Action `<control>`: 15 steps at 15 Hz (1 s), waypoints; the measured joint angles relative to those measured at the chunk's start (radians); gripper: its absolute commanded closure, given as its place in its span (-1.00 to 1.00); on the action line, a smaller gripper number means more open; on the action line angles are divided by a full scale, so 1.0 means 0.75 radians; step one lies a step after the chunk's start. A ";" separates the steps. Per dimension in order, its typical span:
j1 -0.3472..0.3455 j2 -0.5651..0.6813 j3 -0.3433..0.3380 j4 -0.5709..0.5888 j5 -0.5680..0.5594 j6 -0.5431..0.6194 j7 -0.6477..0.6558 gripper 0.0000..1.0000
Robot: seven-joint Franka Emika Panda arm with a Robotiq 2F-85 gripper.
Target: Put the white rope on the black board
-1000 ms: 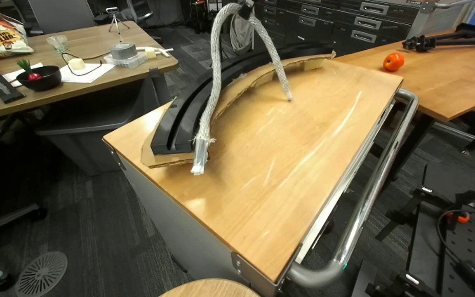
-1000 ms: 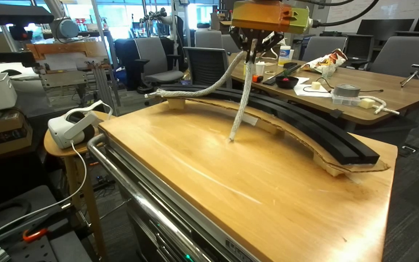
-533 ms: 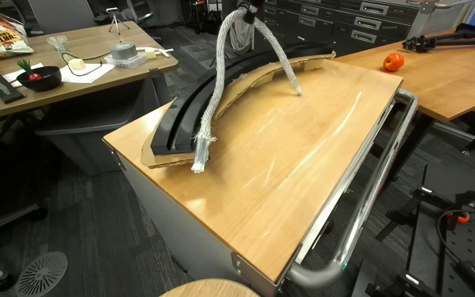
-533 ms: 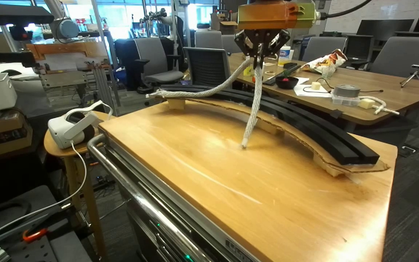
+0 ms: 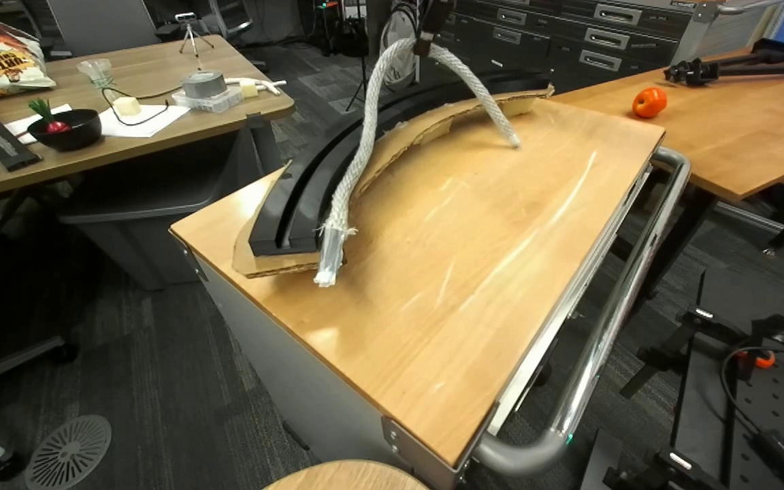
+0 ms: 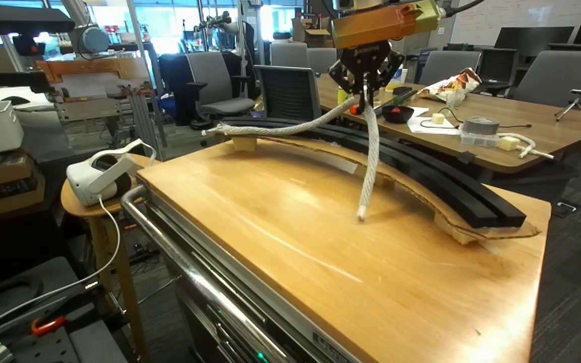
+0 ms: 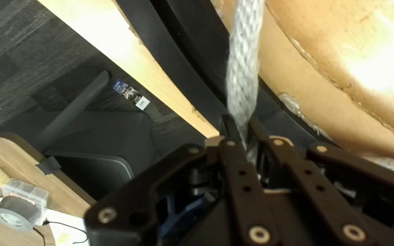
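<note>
A: Start in an exterior view. Check the gripper [image 5: 423, 45].
B: Pinching the white rope [image 5: 369, 116] partway along, above the wooden tabletop [image 5: 480, 272]. Holding it in an arch, sloping down on both sides.
A: Down to where?
B: On one side, along the inner edge of the black board [image 5: 324, 175], to a taped end [image 5: 329, 255] just past the board's near tip. On the other, down close to the tabletop. Touching it? Can't tell.
A: And under the board?
B: Find curved cardboard [image 5: 409, 139].
A: Look at the white rope [image 6: 372, 146] in an exterior view.
B: Hangs from the clamped gripper [image 6: 364, 106] in front of the board. At left, lies along the board's inner edge, poking past the cardboard with the taped end. See small blocks [image 6: 456, 232] under the cardboard. Add a white headset [image 6: 101, 174] on a round stool [image 6: 81, 208].
A: Wrist view?
B: Squeezing the rope between the fingers [image 7: 230, 129]. Runs up from there, across the grooved board in this view, beside the cardboard. At the right edge, blurry, shows a bit more rope. Lower left, get a grey tape roll [image 7: 19, 204] on a clear box [image 7: 34, 191], on a side table [image 7: 17, 160].
</note>
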 measured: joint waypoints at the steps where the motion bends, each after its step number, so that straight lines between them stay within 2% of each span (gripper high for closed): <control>1: 0.011 0.009 -0.003 -0.005 -0.088 0.014 0.025 0.94; 7: 0.068 0.087 -0.013 -0.025 -0.497 0.034 0.158 0.94; 12: 0.093 0.134 -0.022 -0.024 -0.701 0.040 0.247 0.94; 13: 0.094 0.135 -0.023 -0.024 -0.728 0.043 0.262 0.28; 15: 0.096 0.135 -0.027 -0.024 -0.759 0.044 0.289 0.17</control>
